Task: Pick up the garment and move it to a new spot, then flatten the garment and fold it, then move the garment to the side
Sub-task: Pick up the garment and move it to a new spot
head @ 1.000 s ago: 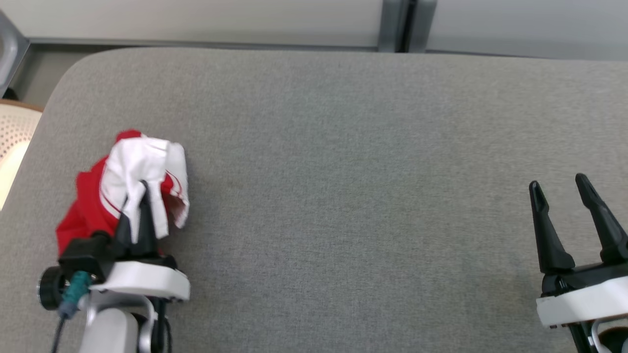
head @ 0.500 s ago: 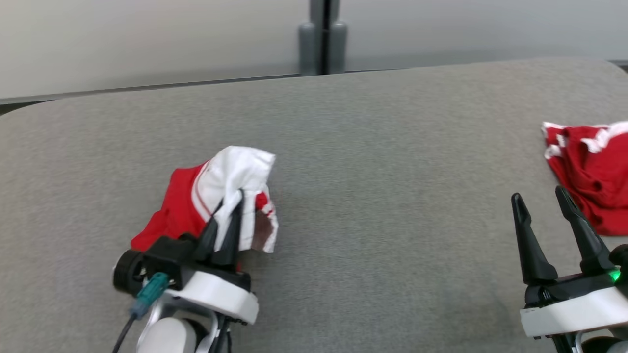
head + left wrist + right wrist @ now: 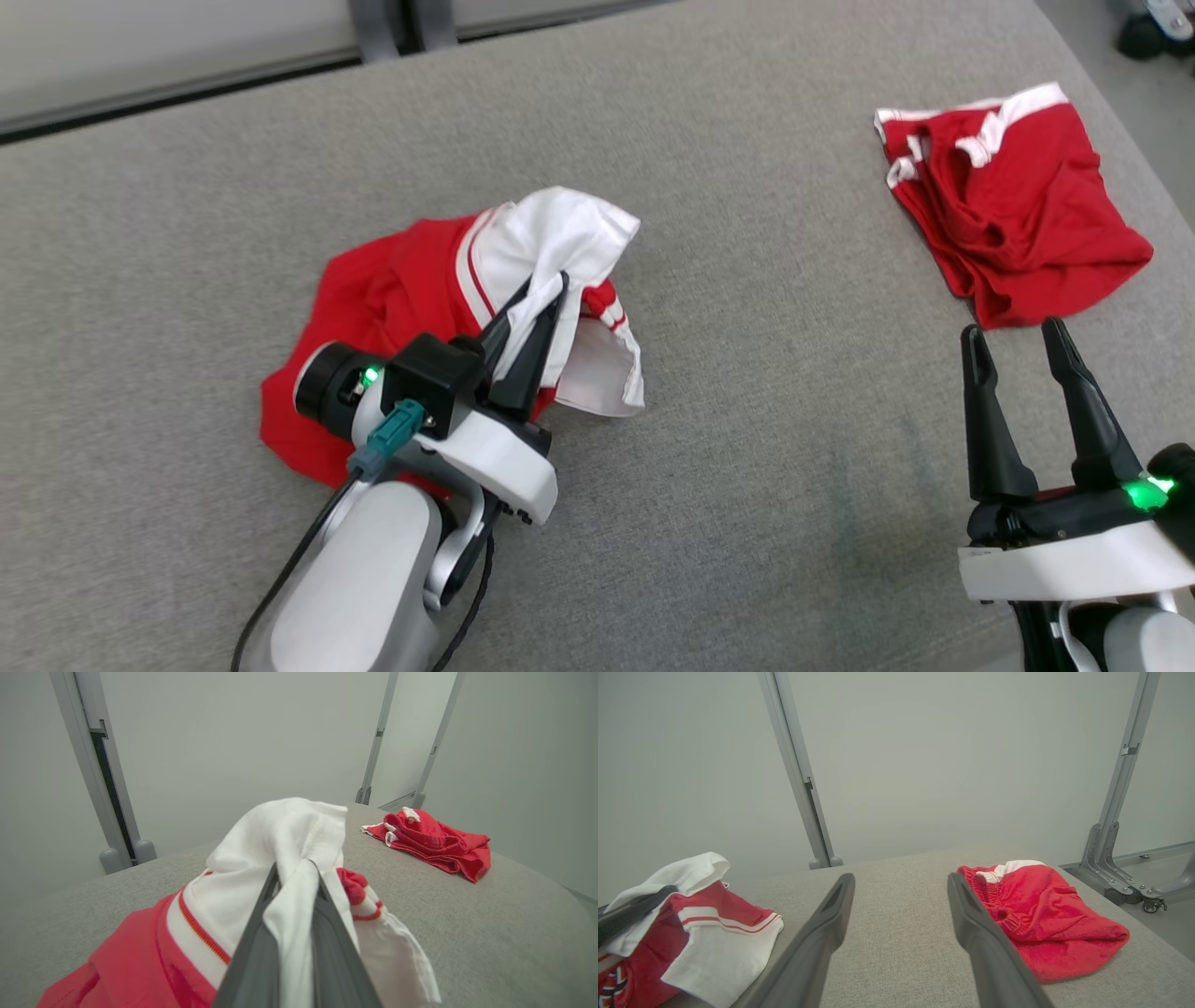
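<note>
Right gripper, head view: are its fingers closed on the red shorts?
No, the right gripper has its fingers wide apart with bare grey surface between them; the red shorts lie beyond their tips.

Grey woven-fabric upholstered surface (image 3: pixel 747 485), seen from above. Two items lie on it, well apart: a crumpled red-and-white jersey garment (image 3: pixel 392 289) at centre-left, its red part spread on the fabric, and a rumpled pair of red shorts with white trim (image 3: pixel 1018 215) near the far right edge.
</note>
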### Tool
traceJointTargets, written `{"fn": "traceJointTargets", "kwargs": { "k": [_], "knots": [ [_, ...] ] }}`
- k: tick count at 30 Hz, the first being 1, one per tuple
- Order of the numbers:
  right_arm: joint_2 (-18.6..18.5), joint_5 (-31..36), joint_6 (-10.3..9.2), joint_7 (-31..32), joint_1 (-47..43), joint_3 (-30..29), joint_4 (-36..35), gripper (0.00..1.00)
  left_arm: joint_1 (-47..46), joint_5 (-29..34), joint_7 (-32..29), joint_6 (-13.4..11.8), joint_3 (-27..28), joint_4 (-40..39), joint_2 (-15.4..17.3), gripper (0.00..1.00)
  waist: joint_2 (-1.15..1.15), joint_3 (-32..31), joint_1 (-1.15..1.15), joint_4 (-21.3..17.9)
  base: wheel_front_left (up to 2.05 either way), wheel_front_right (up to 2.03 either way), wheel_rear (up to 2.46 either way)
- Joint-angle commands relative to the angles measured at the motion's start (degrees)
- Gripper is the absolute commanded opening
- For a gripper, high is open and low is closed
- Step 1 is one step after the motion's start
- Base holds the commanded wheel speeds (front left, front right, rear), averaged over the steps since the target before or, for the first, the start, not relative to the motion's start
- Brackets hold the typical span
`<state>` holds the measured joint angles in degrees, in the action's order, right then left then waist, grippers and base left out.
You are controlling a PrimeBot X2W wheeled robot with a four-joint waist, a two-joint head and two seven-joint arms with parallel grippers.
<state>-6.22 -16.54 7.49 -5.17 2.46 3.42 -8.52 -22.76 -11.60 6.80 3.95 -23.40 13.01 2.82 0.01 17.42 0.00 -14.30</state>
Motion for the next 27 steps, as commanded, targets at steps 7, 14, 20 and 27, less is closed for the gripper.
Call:
{"fn": "traceJointTargets", "kwargs": {
  "k": [7, 14, 20, 27],
  "knots": [
    [0.1, -1.0, 0.0, -3.2, 3.7, 1.9, 3.4, 1.0, -5.9, -0.3, 2.2, 0.4, -0.8, 5.8, 0.3, 0.4, -0.01, 6.2, 0.0, -1.9, 0.0, 0.0, 0.0],
    [-1.5, -0.9, 0.0, -3.3, 4.7, 1.7, 4.9, 1.0, -5.2, -2.9, 5.1, 0.4, -4.0, 5.6, 0.2, 1.0, -0.01, 4.1, 0.0, 2.1, 0.0, 0.0, 0.0],
    [-2.4, -0.5, 0.0, -1.9, 3.5, 1.0, 4.2, 1.0, -1.7, -4.5, 7.5, -3.3, -1.5, 0.8, 0.5, 1.0, -0.01, 0.9, 0.0, 6.6, 0.0, 0.0, 0.0],
    [-3.2, 0.2, 0.0, 0.0, 1.8, -0.7, 2.5, 1.0, 3.5, -5.6, 8.3, -8.1, 5.7, -3.3, 3.4, 1.0, -0.01, -2.0, 0.0, 11.7, 0.0, 0.0, 0.0]
  ]
}}
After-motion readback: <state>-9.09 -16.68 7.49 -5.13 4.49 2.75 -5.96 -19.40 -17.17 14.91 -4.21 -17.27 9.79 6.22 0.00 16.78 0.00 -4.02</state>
